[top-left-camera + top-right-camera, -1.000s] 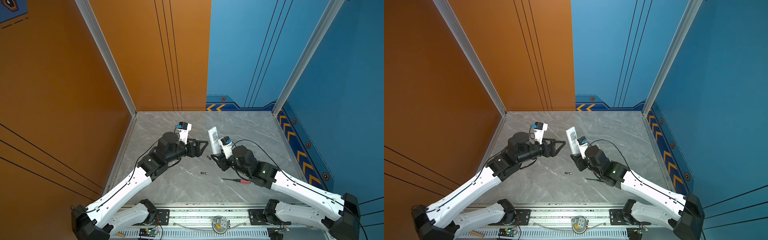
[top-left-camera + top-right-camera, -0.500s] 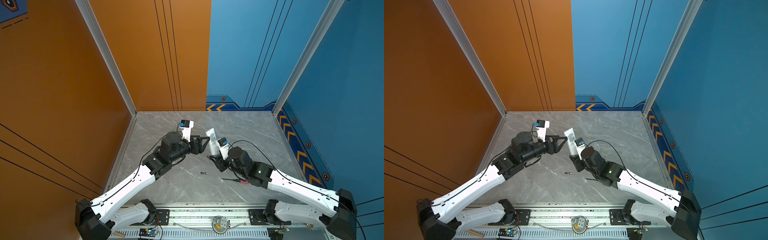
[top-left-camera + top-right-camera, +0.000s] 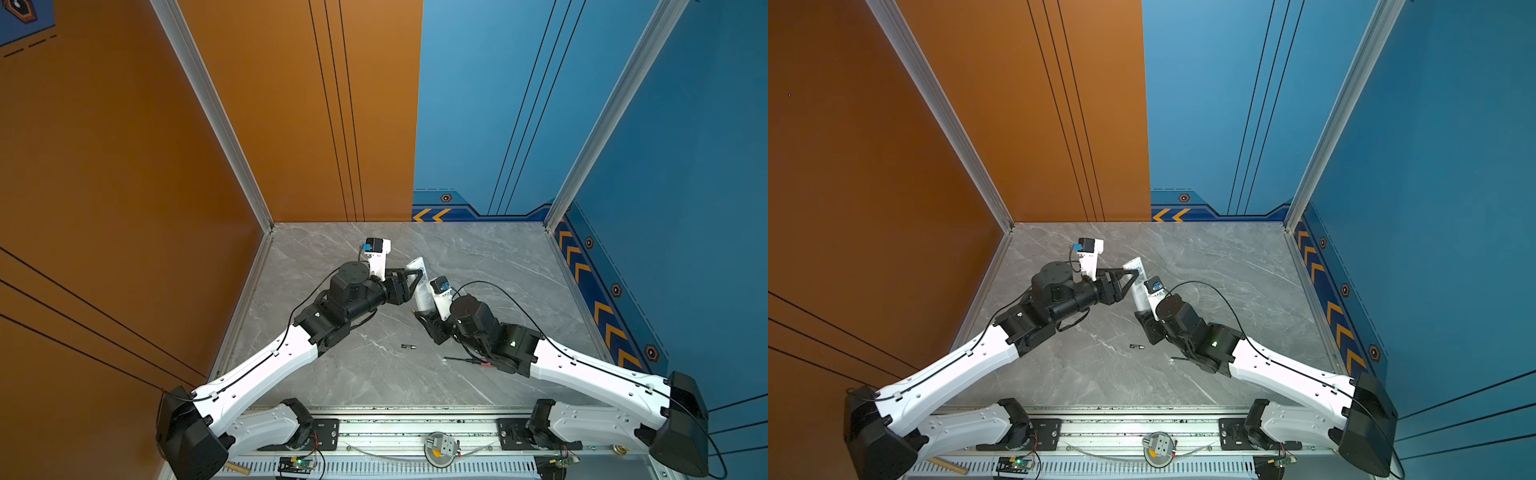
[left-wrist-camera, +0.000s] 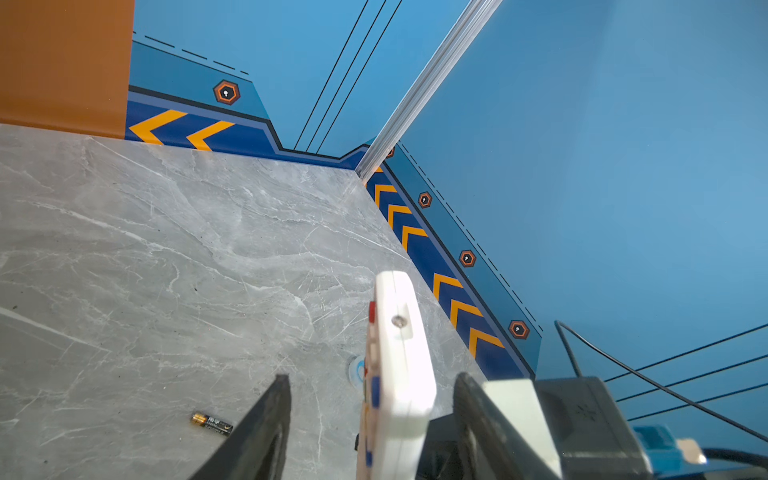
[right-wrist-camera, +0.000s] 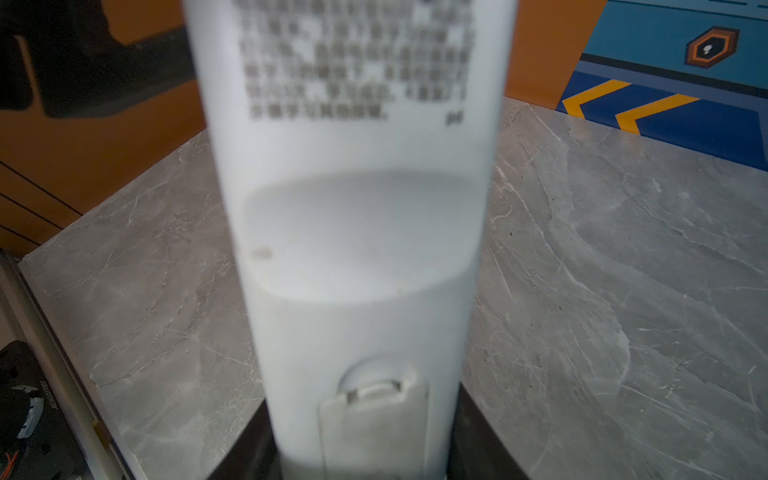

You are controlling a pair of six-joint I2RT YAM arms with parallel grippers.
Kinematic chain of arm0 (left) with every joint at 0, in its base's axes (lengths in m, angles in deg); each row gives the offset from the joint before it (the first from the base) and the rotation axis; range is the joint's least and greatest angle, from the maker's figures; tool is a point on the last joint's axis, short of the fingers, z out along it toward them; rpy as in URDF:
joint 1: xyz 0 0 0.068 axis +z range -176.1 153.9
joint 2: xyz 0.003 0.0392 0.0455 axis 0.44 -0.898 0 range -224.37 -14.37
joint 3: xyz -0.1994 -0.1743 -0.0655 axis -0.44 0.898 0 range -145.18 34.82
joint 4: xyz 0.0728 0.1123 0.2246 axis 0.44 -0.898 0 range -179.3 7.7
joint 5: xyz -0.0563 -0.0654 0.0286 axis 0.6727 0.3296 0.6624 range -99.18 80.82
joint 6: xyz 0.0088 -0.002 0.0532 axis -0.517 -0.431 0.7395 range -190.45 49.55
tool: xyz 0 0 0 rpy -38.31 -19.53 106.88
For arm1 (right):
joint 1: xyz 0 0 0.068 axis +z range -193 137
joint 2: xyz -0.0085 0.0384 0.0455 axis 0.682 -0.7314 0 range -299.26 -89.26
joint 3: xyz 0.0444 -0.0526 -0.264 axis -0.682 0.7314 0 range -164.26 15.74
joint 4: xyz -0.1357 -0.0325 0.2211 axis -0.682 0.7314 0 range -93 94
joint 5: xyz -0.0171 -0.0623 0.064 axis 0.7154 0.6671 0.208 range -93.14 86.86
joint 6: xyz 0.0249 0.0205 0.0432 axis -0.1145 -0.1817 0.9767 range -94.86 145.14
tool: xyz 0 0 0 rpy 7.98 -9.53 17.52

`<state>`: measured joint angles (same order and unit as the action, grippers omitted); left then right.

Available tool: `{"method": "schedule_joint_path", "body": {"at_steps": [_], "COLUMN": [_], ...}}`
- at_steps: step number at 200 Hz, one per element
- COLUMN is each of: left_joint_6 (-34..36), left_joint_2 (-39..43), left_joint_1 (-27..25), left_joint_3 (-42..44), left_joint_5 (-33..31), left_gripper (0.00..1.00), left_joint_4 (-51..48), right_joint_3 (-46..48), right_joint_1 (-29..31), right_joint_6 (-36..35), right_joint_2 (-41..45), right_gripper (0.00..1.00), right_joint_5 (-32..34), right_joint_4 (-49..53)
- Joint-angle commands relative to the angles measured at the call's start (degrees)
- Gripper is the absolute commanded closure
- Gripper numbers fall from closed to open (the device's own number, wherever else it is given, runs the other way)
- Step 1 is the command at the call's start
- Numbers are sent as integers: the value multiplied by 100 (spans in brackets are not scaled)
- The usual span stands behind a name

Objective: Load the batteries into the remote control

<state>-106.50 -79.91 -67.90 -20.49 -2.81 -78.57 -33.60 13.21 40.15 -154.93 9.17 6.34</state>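
Note:
The white remote control [image 3: 419, 276] [image 3: 1137, 277] stands tilted off the floor, its lower end clamped in my right gripper [image 3: 423, 314] [image 3: 1143, 316]. The right wrist view shows its plain back [image 5: 357, 216] with the battery cover between the jaws of that gripper [image 5: 361, 449]. My left gripper [image 3: 417, 282] [image 3: 1132, 282] [image 4: 372, 378] is open and straddles the remote's [image 4: 399, 365] upper part, with a gap on each side. One of the batteries [image 3: 409, 345] [image 3: 1136, 345] lies on the floor in front of the grippers. A battery [image 4: 211, 424] lies on the floor far below my left gripper.
A thin screwdriver [image 3: 467, 360] [image 3: 1179, 359] with a red handle lies on the grey marble floor [image 3: 374, 374] under my right arm. Orange and blue walls close in the back and sides. A metal rail [image 3: 395, 428] runs along the front edge.
My left gripper has moved right until its jaws straddle the remote, and they have narrowed. The right gripper has shifted slightly left, still holding the remote tilted toward it.

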Motion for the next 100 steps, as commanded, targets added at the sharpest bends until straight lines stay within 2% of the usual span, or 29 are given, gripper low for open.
{"method": "schedule_joint_path", "body": {"at_steps": [1,100], "left_joint_6": [-34,-60], "left_joint_2": [-46,-413], "left_joint_1": [-90,-139], "left_joint_3": [-24,-28], "left_joint_5": [-126,-125], "left_gripper": [39,48], "left_joint_4": [266,505], "right_joint_3": [-155,-136], "right_joint_1": [48,88], "right_joint_6": [47,29], "right_joint_2": [-1,-60], "right_gripper": [100,100], "right_joint_5": [172,146], "right_joint_4": [-254,-354]}}
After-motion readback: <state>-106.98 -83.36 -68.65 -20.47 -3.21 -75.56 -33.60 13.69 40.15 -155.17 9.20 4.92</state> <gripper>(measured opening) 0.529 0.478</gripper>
